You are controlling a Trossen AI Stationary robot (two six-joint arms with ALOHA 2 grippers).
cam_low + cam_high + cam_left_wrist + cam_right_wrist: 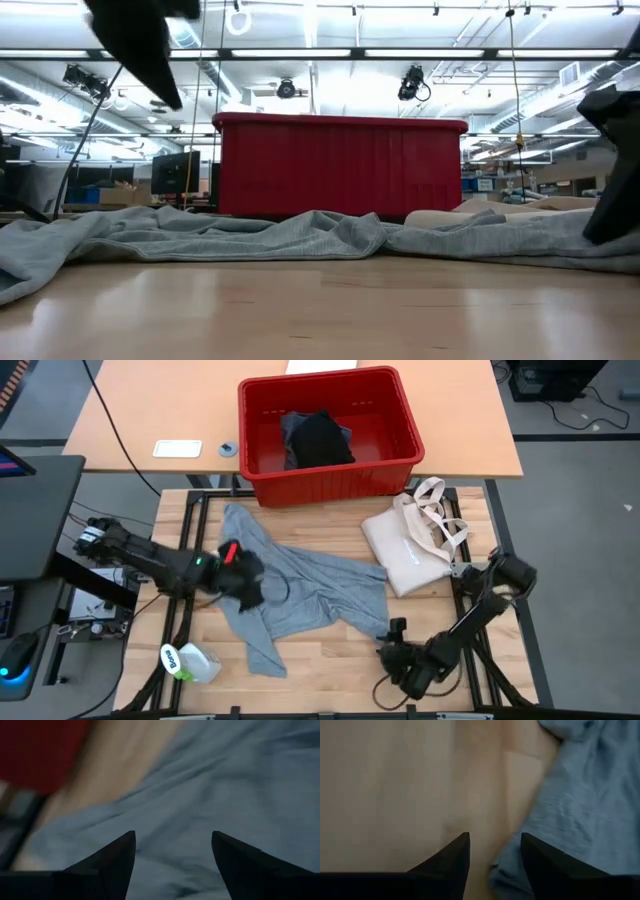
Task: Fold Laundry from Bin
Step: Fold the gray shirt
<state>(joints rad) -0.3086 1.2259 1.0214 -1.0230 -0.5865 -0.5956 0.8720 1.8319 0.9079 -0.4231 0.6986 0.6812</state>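
A light grey T-shirt (300,585) lies spread and rumpled on the wooden table, in front of the red bin (395,455). Inside the bin lies a dark garment (318,438). My left gripper (250,585) hovers open above the shirt's left part; in the left wrist view its fingers (172,837) stand apart over grey cloth (225,785). My right gripper (395,632) is open, low over the table at the shirt's near right corner (580,815). In the right wrist view its gap (495,837) is partly over bare wood, partly over the cloth's corner.
A cream tote bag (410,540) lies right of the shirt, near the bin. A white and green bottle (190,662) lies at the near left corner. A white card (177,448) and a small ring (229,448) sit on the far table, left of the bin.
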